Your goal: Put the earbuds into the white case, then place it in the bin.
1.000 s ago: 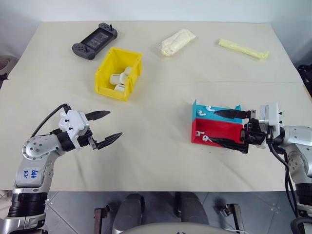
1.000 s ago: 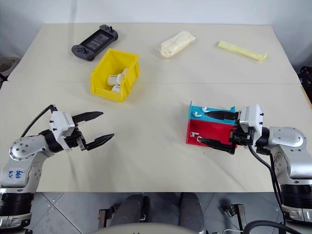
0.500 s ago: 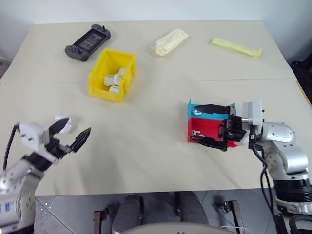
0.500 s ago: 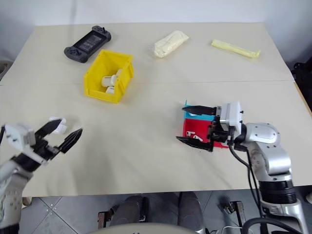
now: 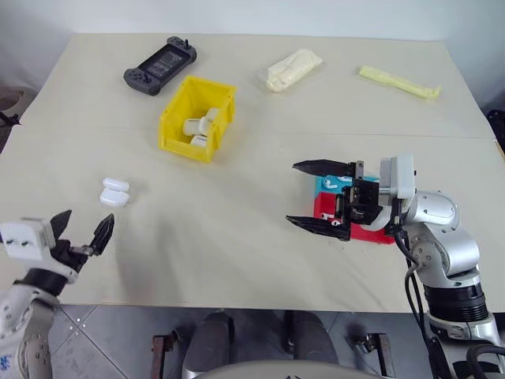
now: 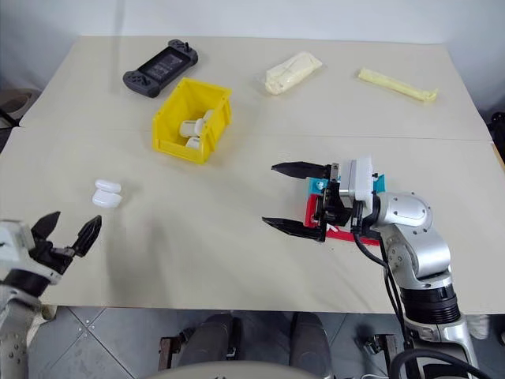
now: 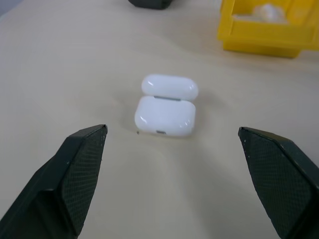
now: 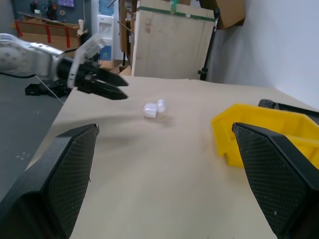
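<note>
Case: white, lid flipped open, lay on bench near left edge.
Left gripper: jaws released, empty, just short of case.
Right gripper: jaws spread wide, empty, over red tray.
Bin: yellow, held other white cases.

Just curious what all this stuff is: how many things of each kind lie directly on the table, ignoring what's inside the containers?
Open containers: 3 (yellow bin, blue tray, red tray)
Packets: 2 (cream packet, yellow strip packet)
Game console: 1
Open white case: 1
Total: 7
</note>
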Motion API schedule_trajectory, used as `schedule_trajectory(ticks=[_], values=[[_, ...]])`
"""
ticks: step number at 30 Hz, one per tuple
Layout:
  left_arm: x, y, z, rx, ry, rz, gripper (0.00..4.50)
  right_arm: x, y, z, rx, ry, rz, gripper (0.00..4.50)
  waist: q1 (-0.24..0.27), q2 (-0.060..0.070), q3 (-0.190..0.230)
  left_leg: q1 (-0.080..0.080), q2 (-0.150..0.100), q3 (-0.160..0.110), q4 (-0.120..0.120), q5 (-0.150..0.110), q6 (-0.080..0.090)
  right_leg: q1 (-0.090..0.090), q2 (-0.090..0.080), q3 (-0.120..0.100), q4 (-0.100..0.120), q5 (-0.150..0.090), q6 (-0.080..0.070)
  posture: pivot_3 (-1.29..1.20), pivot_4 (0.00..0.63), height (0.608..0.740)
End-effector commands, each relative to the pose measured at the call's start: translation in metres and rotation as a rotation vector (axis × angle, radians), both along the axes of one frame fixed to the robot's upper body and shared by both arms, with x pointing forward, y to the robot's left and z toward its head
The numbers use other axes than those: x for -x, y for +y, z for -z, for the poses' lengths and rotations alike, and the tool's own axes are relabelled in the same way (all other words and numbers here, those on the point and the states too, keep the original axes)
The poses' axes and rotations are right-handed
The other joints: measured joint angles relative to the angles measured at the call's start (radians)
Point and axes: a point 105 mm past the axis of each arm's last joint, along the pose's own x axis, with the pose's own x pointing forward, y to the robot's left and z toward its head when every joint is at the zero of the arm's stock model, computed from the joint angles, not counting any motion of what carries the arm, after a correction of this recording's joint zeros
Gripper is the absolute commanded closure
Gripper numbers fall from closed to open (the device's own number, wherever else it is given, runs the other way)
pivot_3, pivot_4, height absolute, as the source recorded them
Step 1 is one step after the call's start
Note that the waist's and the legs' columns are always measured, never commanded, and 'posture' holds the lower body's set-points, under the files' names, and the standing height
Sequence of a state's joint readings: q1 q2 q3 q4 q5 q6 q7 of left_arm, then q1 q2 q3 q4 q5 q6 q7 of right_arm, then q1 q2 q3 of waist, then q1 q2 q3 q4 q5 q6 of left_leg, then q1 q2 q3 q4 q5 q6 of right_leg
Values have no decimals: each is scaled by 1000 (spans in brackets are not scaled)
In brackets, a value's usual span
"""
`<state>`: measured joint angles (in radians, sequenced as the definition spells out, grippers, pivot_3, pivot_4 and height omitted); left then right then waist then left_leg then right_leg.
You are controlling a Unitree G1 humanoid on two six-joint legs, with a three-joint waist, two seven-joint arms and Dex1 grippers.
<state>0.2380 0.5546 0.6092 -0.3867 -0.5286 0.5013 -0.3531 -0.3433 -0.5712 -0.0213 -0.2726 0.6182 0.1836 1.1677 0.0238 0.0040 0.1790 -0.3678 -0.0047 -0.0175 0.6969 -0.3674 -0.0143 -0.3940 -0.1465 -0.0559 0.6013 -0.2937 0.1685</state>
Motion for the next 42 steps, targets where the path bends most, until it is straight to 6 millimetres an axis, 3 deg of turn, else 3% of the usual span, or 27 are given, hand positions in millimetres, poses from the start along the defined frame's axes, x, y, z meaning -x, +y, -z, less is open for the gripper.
schedule_trajectory(ticks=[1, 4, 6, 15, 22, 26, 41, 42], values=[[-8, 1, 2, 38, 202, 8, 14, 3, -6, -6, 8, -18, 9, 0, -3, 0, 0, 0, 0, 0, 0, 0, 0, 0, 0, 0, 0, 0, 0, 0, 150, 740], [-37, 9, -30, -65, 299, 67, 14, 0, -11, -6, 17, -20, 27, 0, -3, -1, 1, 0, 0, 1, -1, 0, 0, -1, 0, 1, 1, 0, 0, 0, 150, 740], [-45, 10, -38, -86, 393, 96, 14, 0, -11, -6, 14, -21, 35, 0, -4, -4, 2, -1, 0, 0, 0, 1, -1, -3, 1, -1, 4, -1, -2, 0, 150, 740], [-63, 21, -28, -133, 638, 91, 14, 7, -9, -3, 3, -25, 60, 0, -37, -4, 3, 1, 1, 10, -11, 1, -2, -12, 0, -4, 6, -2, -4, 0, 150, 740], [-71, 19, -19, -126, 686, 101, 14, 9, -11, -2, 2, -28, 82, 0, -49, -4, 3, 0, 1, 13, -9, 1, -2, -16, -1, -5, 9, -2, -4, 0, 150, 740], [-66, 20, -6, -140, 764, 93, 14, 9, -11, -2, 0, -30, 90, 0, -48, -4, 3, 0, 2, 13, -9, 1, -2, -15, -1, -5, 10, -2, -4, 0, 150, 740], [-53, 18, 6, -112, 812, 68, 14, 6, -12, -1, -4, -35, 105, 0, -51, -4, 3, 2, 2, 15, -9, 1, -2, -16, -1, -4, 11, -2, -4, 0, 150, 740], [-54, 17, 6, -109, 808, 67, 199, 6, -12, -1, -3, -35, 104, 0, -51, -4, 3, 2, 2, 15, -9, 1, -2, -15, -1, -4, 11, -2, -4, 0, 150, 740]])
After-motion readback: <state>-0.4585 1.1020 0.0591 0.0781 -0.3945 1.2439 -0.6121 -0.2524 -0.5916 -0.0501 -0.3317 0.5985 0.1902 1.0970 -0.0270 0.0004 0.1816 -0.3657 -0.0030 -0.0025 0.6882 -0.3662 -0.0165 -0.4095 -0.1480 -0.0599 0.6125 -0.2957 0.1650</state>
